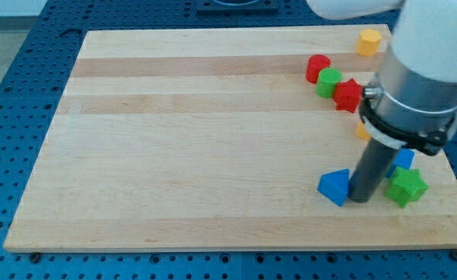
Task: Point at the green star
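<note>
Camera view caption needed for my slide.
My tip rests between the blue triangle and the green star on the wooden board.

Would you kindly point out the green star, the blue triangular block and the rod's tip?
green star [406,187], camera view, centre of its top face.
blue triangular block [335,186], camera view, middle of its top face.
my tip [360,199], camera view, the rod's lower end, between those two blocks.

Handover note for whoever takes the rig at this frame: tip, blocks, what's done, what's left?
My tip is down on the board at the view's lower right, between the blue triangle and the green star.
Star lies just to the tip's right; a small gap shows.
Done: tip brought beside the star.
Left: probably only closing that gap, if closer pointing is wanted.
</note>
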### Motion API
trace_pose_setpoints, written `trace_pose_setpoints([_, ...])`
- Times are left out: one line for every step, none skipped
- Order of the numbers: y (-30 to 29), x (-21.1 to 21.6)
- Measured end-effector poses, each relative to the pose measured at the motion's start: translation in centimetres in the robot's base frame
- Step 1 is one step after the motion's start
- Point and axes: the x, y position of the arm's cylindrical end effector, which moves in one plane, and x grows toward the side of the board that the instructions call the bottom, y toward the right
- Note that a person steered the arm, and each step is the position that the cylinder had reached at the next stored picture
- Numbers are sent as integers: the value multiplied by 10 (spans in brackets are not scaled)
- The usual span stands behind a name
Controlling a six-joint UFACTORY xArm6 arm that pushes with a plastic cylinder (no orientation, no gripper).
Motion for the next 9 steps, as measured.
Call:
trace_pose_setpoints([3, 37])
trace_pose_setpoints([14, 61])
trace_pose_setpoints([19, 62])
trace_pose_setpoints([54, 53])
trace_pose_setpoints([59, 51])
trace_pose_setpoints([59, 51])
trace_pose_setpoints([66, 46])
trace_pose_setpoints([81, 46])
trace_pose_setpoints([79, 46])
